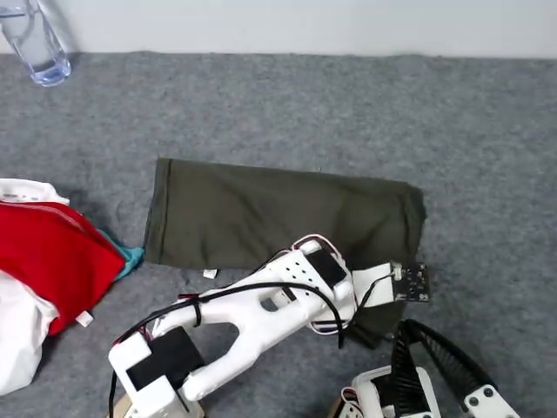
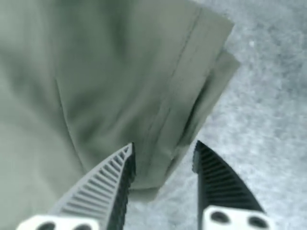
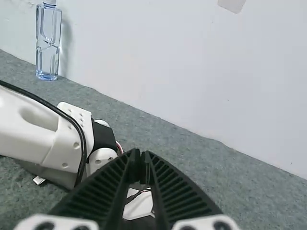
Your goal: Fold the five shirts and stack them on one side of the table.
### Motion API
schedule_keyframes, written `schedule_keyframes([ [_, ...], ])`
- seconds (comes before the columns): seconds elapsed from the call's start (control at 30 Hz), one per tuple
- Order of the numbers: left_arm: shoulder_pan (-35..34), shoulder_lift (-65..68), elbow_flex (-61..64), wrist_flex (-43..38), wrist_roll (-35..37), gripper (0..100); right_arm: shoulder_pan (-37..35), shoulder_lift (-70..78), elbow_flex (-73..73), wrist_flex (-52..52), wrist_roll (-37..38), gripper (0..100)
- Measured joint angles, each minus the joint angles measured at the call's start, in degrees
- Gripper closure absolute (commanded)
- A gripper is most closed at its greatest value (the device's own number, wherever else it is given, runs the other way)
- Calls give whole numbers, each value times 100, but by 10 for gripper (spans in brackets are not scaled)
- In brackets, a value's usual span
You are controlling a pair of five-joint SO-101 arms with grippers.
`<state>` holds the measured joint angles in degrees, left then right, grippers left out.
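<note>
Left hand (image 2: 164, 145) gapes at the olive shirt (image 1: 278, 213), whose white tag (image 1: 209, 273) is unreadable; right hand (image 3: 141, 153) pinched closed.

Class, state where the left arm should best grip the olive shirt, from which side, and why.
Probably the layered corner of the olive shirt nearest the arms, from above: the hems end there in a free edge on the table, which the left gripper straddles with open jaws.

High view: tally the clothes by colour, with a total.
Dark green shirt: 1
Red shirt: 1
Teal cloth: 1, only an edge peeking out
White cloth: 2 patches, either side of the red one; cannot tell if separate shirts
Total: 5 patches, 4 colours
</note>
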<state>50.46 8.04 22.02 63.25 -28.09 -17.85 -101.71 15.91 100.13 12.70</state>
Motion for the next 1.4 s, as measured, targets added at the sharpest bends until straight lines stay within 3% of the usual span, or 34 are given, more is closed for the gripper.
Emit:
schedule_keyframes([
  [0.27, 9, 396, 18, -62, 0, 810, 0, 0, 0, 0, 0, 990],
  [0.53, 9, 1029, -730, 308, -18, 846, 0, 0, 0, 0, 0, 990],
  [0.8, 18, 1090, -791, 316, 9, 989, 0, 0, 0, 0, 0, 990],
  [1.4, -88, 404, -791, -35, 141, 987, 0, 0, 0, 0, 0, 990],
])
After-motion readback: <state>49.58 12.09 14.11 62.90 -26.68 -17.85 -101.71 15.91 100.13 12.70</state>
